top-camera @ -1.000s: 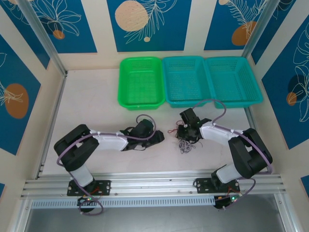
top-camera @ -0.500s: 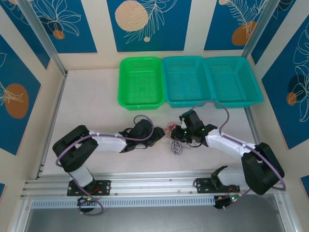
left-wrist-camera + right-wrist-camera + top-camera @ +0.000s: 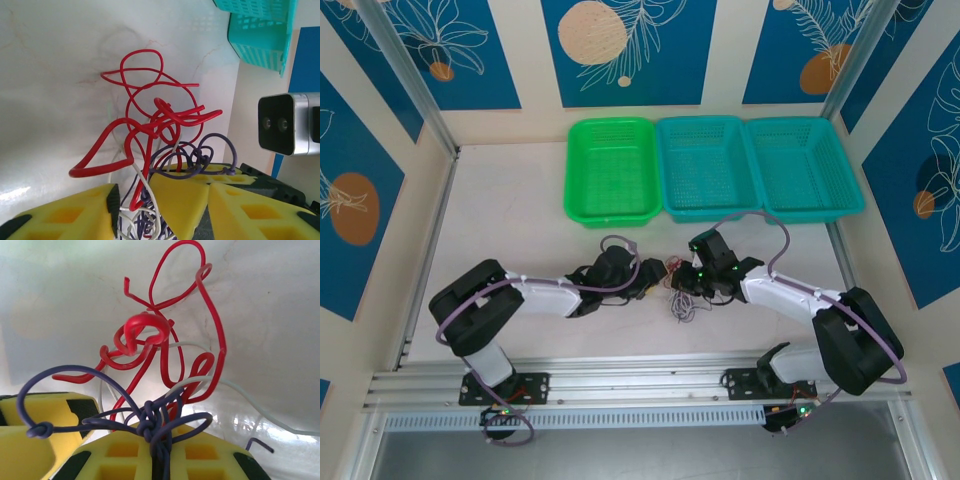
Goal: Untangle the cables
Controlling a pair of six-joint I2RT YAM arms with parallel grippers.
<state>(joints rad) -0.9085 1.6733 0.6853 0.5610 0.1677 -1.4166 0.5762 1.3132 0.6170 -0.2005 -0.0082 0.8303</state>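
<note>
Your three cables [image 3: 678, 290] hang in one clump low over the bench [image 3: 510, 220], between the two arms and a little in front of the green basket [image 3: 610, 215] and the teal baskets [image 3: 705, 212]. None of them is free yet. In the right wrist view the red wire [image 3: 145, 322] coils through itself in several loops above the other two. The white wire [image 3: 150, 197] threads through its lower turns. The dark wire [image 3: 148, 427] is drawn into a tight knot just at the pads.

Your right pincer [image 3: 159, 450] is closed, its yellow pads pressed together on the dark wire right under that knot, so you have one strand firmly in hand.

Your left pincer [image 3: 655, 278] sits just beside it, nose to nose. Both yellow fingers show in the left wrist view, with red and white strands running down between them. They stand about half open and are still closing, with nothing pinched yet.

By my reading you are early in the job: the clump is lifted and one wire is gripped, but no wire is separated. You have yet to secure a second strand, draw the two apart, then free the third
</note>
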